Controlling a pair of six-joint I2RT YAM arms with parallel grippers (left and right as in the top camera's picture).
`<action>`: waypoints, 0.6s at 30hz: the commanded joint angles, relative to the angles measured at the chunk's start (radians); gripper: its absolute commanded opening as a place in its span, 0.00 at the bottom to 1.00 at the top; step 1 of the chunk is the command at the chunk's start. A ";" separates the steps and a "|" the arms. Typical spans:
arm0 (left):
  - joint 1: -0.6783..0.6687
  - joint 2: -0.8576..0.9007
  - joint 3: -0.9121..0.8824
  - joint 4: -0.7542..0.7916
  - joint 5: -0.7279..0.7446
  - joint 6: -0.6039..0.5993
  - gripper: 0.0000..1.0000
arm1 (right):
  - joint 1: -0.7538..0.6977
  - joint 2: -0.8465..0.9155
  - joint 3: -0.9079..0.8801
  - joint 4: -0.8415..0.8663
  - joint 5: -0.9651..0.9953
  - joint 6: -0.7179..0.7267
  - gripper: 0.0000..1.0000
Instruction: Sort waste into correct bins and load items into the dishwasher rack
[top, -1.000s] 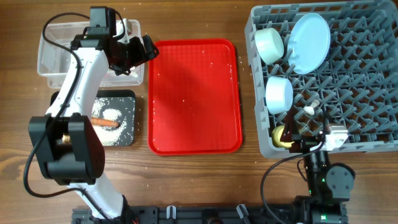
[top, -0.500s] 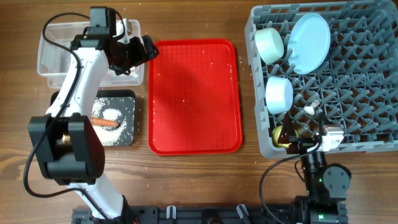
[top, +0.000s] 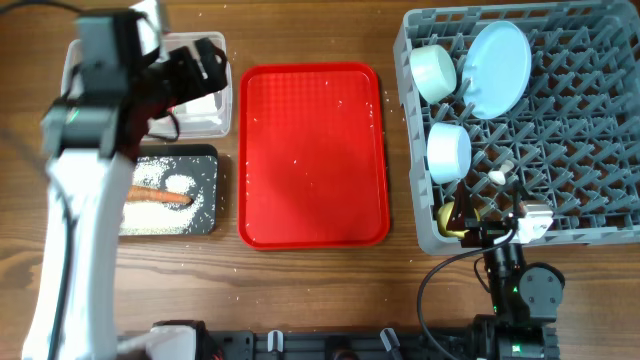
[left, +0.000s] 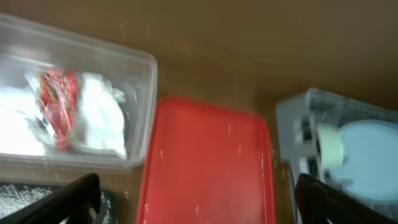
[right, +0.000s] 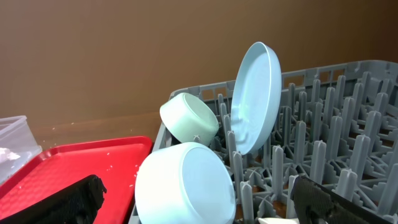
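Observation:
My left gripper (top: 203, 68) is open and empty, raised above the clear tub (top: 215, 118). In the left wrist view the tub (left: 140, 106) holds the red wrapper (left: 56, 106) and the white napkin (left: 99, 121). The black tray (top: 195, 195) holds the carrot stick (top: 155, 196) and rice. The grey rack (top: 570, 130) holds the pale green bowl (top: 433, 72), light blue plate (top: 497, 68), light blue bowl (top: 448, 150), white spoon (top: 497, 177) and yellow cup (top: 449, 220). My right gripper (top: 478, 222) is open and empty at the rack's front edge, facing the light blue bowl (right: 183, 183). No brown lump shows.
The large red tray (top: 312, 155) lies between the bins and the rack, with a few rice grains on it. My raised left arm hides part of the tub and the black tray from above. Bare wooden table lies in front of the trays.
My left arm has risen from low over the clear tub toward the camera, gripper still open. My right arm has shifted only slightly at the rack's front edge.

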 joint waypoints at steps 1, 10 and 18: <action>-0.001 -0.223 -0.166 0.154 -0.183 0.009 1.00 | 0.005 -0.010 -0.003 0.005 -0.019 0.008 1.00; 0.008 -1.025 -1.215 0.927 -0.219 0.054 1.00 | 0.005 -0.010 -0.003 0.006 -0.019 0.008 1.00; 0.007 -1.253 -1.466 1.008 -0.227 0.054 1.00 | 0.005 -0.010 -0.003 0.005 -0.019 0.008 1.00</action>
